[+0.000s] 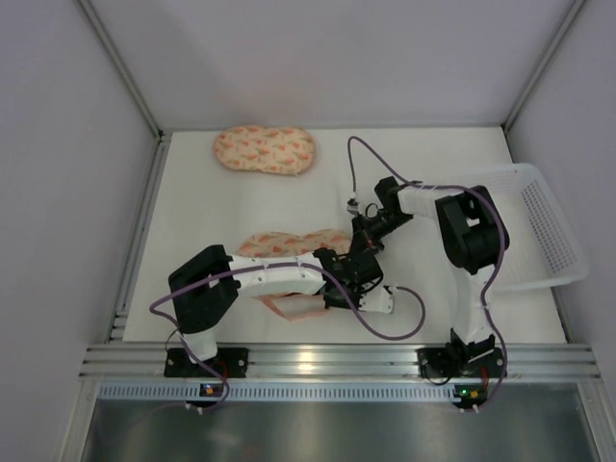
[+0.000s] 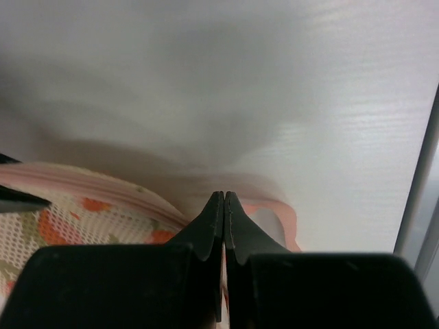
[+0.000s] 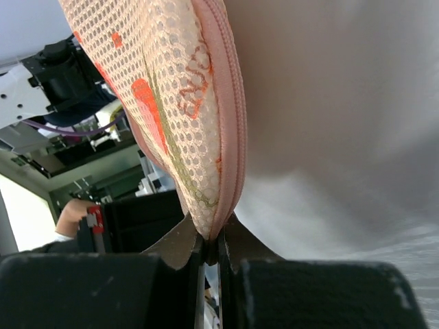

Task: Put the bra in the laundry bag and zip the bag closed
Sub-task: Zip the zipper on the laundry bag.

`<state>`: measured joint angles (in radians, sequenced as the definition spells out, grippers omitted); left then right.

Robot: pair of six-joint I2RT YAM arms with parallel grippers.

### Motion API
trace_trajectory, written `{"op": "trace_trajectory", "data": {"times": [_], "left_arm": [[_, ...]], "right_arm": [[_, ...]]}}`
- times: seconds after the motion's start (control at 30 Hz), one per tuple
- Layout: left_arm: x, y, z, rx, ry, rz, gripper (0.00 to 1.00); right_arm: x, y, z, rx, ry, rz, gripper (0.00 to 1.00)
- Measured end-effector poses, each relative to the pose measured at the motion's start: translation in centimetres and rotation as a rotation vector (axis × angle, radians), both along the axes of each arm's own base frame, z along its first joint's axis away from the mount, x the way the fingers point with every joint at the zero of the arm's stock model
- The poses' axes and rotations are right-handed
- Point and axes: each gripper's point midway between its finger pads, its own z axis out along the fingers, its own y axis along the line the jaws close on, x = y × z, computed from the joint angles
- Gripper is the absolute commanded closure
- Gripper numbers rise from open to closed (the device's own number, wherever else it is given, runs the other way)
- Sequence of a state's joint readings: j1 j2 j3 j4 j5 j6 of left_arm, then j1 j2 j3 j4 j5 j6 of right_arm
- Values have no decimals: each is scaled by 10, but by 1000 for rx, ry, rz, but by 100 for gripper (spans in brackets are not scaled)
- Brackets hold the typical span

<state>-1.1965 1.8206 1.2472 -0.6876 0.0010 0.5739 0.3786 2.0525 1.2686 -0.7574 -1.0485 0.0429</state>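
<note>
Seen from above, a white bench [image 1: 221, 207] carries two matching peach-pink pouches with an orange-red speckled print. The laundry bag [image 1: 289, 243] lies near the middle of the bench, just ahead of the two arms, with a paler pink flap spread on the bench at its near side. The twin pouch [image 1: 265, 149] sits flat and well apart from it, at the far edge. A white plastic mesh basket [image 1: 549, 221] stands at the right edge of the bench. Both arms reach inward and meet at the right-hand end of the laundry bag. The left end effector [image 1: 337, 277] comes in from the left and the right end effector [image 1: 366, 241] from the far right. In the left wrist view, the two dark fingers [image 2: 206, 226] are pressed together with only a hairline between them. Their tips are at the bag's pink rim and a pale pink sliver shows in the slit, so they appear to be pinching that edge. In the right wrist view, the fingers are closed tight on the very tip of the bag, which rises from them. This view shows the bag's netted surface and its pink zipper [image 3: 233, 103], which runs down the seam into the grip. An orange squiggle in the print [image 3: 195, 82] may be lettering but is too distorted to read.
</note>
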Motion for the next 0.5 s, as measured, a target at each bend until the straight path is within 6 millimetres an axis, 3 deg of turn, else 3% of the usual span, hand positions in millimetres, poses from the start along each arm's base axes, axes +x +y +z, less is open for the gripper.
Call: {"op": "trace_trajectory", "data": {"times": [0.33, 0.43, 0.5], "left_arm": [[-10, 30, 6, -47, -13, 5, 100], [-12, 37, 6, -49, -13, 10, 100], [-12, 36, 7, -59, -13, 17, 100]], "right_arm": [[15, -3, -3, -46, -10, 51, 99], [18, -3, 3, -50, -16, 55, 88], [22, -1, 6, -47, -24, 51, 64]]}}
